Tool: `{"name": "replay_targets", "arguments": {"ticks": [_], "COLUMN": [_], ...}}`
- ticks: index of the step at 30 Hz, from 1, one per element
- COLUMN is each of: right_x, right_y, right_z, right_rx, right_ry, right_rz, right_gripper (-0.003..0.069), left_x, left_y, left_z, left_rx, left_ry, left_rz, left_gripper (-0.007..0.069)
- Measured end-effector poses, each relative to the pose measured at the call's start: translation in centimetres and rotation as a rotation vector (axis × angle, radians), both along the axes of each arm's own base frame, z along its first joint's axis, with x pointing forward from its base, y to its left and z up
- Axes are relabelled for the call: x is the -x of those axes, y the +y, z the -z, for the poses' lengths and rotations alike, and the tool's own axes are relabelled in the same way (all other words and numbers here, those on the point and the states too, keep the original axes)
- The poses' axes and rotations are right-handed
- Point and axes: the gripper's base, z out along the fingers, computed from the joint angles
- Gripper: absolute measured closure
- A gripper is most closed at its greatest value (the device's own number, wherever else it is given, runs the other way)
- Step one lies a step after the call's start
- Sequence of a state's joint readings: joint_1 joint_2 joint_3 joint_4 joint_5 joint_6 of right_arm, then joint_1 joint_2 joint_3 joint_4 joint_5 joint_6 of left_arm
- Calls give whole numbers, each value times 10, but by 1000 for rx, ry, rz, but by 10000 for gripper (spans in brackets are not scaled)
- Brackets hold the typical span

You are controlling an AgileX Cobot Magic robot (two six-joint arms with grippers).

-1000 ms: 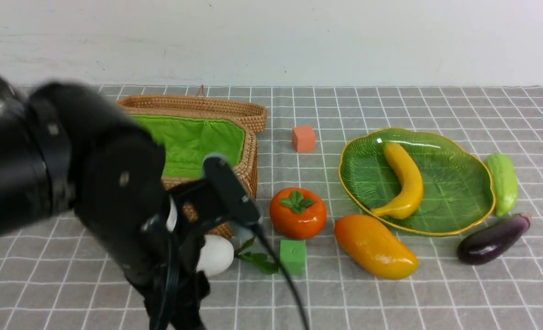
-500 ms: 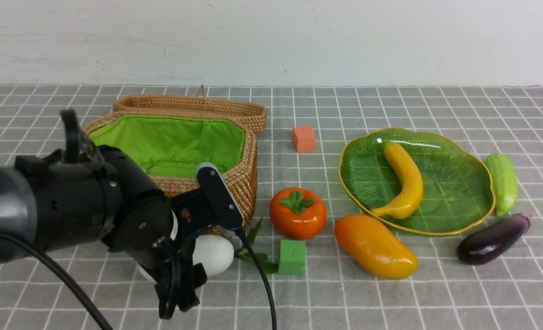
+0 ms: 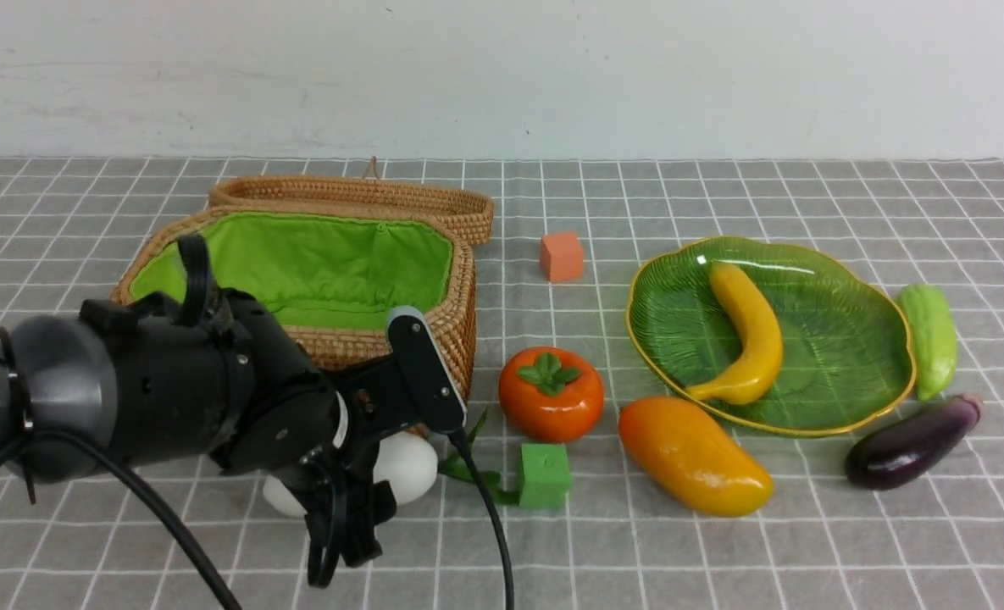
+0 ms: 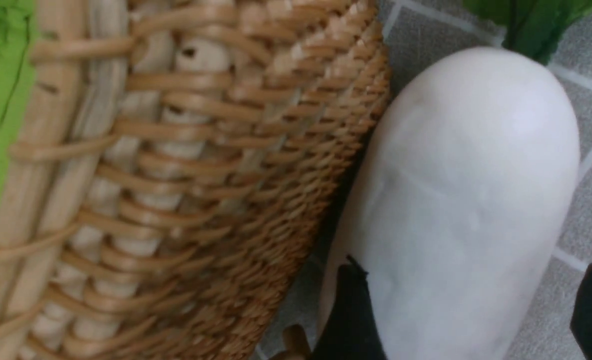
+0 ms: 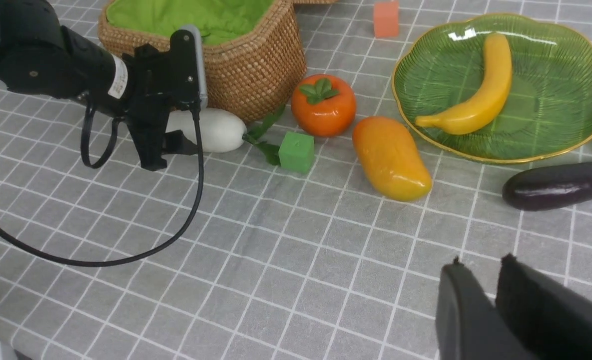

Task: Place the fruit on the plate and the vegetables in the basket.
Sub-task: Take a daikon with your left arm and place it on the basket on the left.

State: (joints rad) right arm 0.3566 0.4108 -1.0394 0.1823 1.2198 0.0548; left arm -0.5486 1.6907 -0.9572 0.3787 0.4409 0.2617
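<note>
The left pincer (image 5: pixel 166 150) is wide open around the white radish (image 3: pixel 408 466), which lies on the surface (image 3: pixel 722 559) against the basket (image 3: pixel 442 339) wall. A white label (image 5: pixel 118 80) behind the pincer is too small to read. Only green cloth shows in the basket. Next come the green cube (image 3: pixel 544 476), persimmon (image 3: pixel 551 394) and mango (image 3: pixel 692 457). The plate (image 3: pixel 849 356) holds the banana (image 3: pixel 747 335). The gourd (image 3: pixel 929 339) and eggplant (image 3: pixel 912 442) lie beside it. The right pincer (image 5: pixel 495 300) is nearly shut and empty.

You have a small orange cube (image 3: pixel 562 256) set well back on the grey checked cloth (image 3: pixel 722 559). A green cube (image 3: pixel 544 475) sits nearer you, and a plain white wall (image 3: pixel 502 76) stands behind.
</note>
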Motion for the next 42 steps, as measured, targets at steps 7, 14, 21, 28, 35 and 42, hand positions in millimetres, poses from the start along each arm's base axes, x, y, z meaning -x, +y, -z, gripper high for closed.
{"name": "replay_targets", "arguments": {"ticks": [7,14,21,28,35,42], "right_x": [1,1,1,1,1,1], "right_y": [1,1,1,2,3,3], "right_z": [0,0,0,0,-1,-2], "right_rx": [-8,-8,-3,2,-10,-20], "right_ry": [2,2,-1,-5,-2,-21], "right_rz": [-11,-12,-14,-23,-35,-32], "right_gripper": [540,540,540,540,540,540], "left_x": [1,1,0,-2,2,23], "left_y": [-1,-2,-2,-3,0,11], "left_z": [0,0,6,21,19,-31], "left_rx": [32,35,27,-5,-17,43], "left_ry": [16,17,26,72,98,85], "left_rz": [-25,-27,-23,-27,-49,-104], "left_gripper": [20,9,31,136,135,135]}}
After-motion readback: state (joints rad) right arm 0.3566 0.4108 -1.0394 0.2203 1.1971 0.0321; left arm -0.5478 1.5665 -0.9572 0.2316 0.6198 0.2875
